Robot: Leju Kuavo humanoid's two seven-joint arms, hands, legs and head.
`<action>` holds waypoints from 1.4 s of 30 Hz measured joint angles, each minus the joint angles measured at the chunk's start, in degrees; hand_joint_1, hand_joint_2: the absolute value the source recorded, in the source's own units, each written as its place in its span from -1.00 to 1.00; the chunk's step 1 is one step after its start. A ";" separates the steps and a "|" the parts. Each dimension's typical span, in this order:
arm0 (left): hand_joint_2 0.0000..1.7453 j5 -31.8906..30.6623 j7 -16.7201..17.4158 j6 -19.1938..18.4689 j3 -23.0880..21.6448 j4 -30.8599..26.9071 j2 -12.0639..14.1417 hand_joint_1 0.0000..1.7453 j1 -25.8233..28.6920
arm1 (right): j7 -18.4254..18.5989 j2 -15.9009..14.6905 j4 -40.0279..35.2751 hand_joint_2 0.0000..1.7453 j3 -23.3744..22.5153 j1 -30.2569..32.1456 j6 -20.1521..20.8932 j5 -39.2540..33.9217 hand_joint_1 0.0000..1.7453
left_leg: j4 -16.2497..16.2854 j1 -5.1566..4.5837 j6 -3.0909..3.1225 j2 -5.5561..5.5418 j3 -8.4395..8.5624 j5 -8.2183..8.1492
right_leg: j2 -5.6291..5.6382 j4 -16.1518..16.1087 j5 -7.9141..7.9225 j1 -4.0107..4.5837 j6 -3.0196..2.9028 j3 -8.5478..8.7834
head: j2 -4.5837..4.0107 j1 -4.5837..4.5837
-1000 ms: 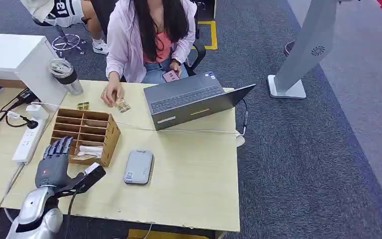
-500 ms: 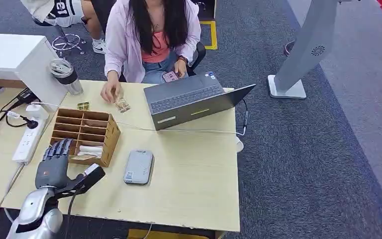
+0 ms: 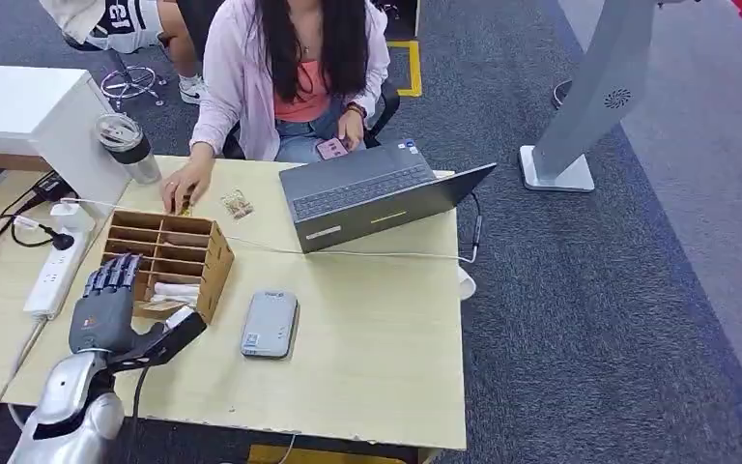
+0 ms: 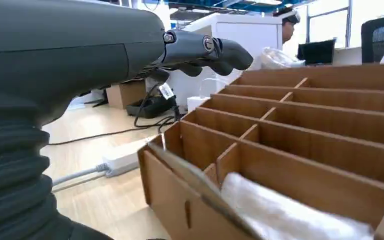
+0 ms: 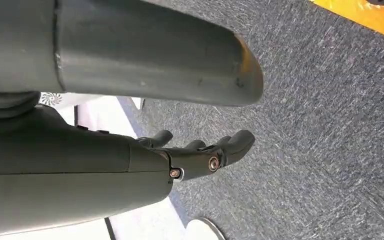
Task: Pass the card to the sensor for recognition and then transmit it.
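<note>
The card (image 4: 200, 187) leans tilted in the near corner compartment of the wooden organizer (image 3: 166, 249), its edge rising above the front wall, just beside a white wrapped bundle (image 4: 280, 212) in the neighbouring slot; in the head view a pale card-like strip shows at that front row, too small to make out further. The left hand (image 3: 106, 309) hovers over the organizer's near-left corner with its fingers (image 4: 215, 50) stretched out flat and slightly apart above the compartments and its thumb (image 3: 169, 338) stuck out to the side, gripping nothing and not touching the card. The grey sensor (image 3: 270, 324) lies flat on the table (image 3: 377, 338), just beside the organizer on its right and apart from it. Further back an open laptop (image 3: 372, 193) sits near the table's far edge, with a thin white cable (image 3: 348, 253) running across the tabletop in front of it. A person (image 3: 285, 68) sits behind the table, one hand (image 3: 182, 188) resting on the tabletop just beyond the organizer, near a small packet (image 3: 238, 203), the other holding a pink phone (image 3: 331, 148). A tumbler (image 3: 128, 147) and a white power strip (image 3: 58, 266) stand to the left. The right hand (image 5: 200, 150) hangs over grey carpet, its fingers loosely curved and apart, with nothing in them.
</note>
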 joint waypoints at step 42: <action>1.00 2.75 -0.06 -3.76 0.00 1.44 -0.13 1.00 -2.29 | 0.85 0.00 0.00 -1.00 0.00 -0.06 0.28 0.52 -1.00 | 0.00 0.00 0.00 0.00 -0.01 0.00 | 0.00 0.00 0.00 0.00 0.00 0.00 | 0.00 0.00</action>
